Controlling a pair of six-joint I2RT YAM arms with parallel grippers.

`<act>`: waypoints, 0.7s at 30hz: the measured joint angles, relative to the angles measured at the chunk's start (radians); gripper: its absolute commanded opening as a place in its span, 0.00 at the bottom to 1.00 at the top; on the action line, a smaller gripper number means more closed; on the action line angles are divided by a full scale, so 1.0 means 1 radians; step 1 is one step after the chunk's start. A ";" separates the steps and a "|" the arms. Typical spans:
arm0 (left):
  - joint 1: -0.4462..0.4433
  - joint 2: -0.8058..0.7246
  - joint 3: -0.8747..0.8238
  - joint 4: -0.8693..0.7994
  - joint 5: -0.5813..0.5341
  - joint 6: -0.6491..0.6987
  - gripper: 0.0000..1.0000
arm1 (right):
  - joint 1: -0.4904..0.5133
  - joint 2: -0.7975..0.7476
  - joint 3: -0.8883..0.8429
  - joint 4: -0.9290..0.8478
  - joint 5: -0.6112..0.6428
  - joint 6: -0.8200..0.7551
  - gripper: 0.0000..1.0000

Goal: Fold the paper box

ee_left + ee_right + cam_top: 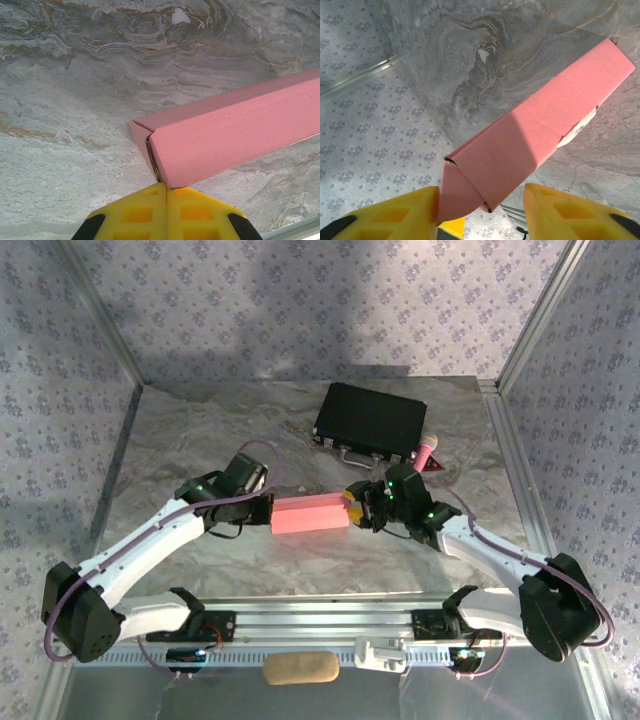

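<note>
top view: the paper box [310, 514] sits at mid-table as a long closed salmon-pink bar, running roughly 9 to 3 o'clock. cannot tell if it rests on the marbled table [200, 440] or hangs just above it.

left gripper [268, 511] is at the box's 9 o'clock end. on the left wrist camera, the left gripper [166, 186] has its yellow fingers [135, 215] pressed flat together with no gap. their tips touch the bottom corner of the box [235, 135], where the end flap seam shows. cannot tell whether any card edge is nipped between them.

right gripper [356, 505] is at the box's 3 o'clock end. on the right wrist camera, the right gripper [482, 190] stands fairly wide, straddling the box [535, 135] end. one finger [395, 215] touches a rounded end flap, the other is apart from the card. nothing is clamped.

black case [372, 420] lies at about 1 o'clock from the box, well apart. a pink microphone [428, 450] is just beside the case's right corner. a tan pad [300, 668] lies at 6 o'clock, on the near side of the arm bases.
</note>
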 measured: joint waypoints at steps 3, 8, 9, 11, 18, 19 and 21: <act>0.000 0.000 0.000 0.001 0.000 -0.004 0.16 | -0.001 -0.005 -0.005 0.005 0.002 0.000 0.40; -0.004 -0.043 -0.010 0.003 0.008 -0.035 0.37 | -0.001 -0.011 -0.013 0.011 0.012 -0.001 0.34; -0.004 -0.067 -0.013 0.003 0.009 -0.047 0.39 | -0.001 -0.011 -0.014 0.011 0.014 0.000 0.33; -0.003 -0.133 -0.023 0.017 0.013 -0.071 0.42 | -0.001 -0.011 -0.017 0.017 0.019 -0.001 0.32; 0.080 -0.242 -0.105 0.154 0.109 -0.169 0.45 | -0.001 -0.011 -0.019 0.024 0.031 -0.004 0.27; 0.092 -0.242 -0.131 0.178 0.122 -0.184 0.45 | -0.001 -0.011 -0.019 0.025 0.034 -0.005 0.27; 0.111 -0.242 -0.186 0.221 0.148 -0.217 0.45 | -0.001 -0.011 -0.019 0.026 0.037 -0.009 0.26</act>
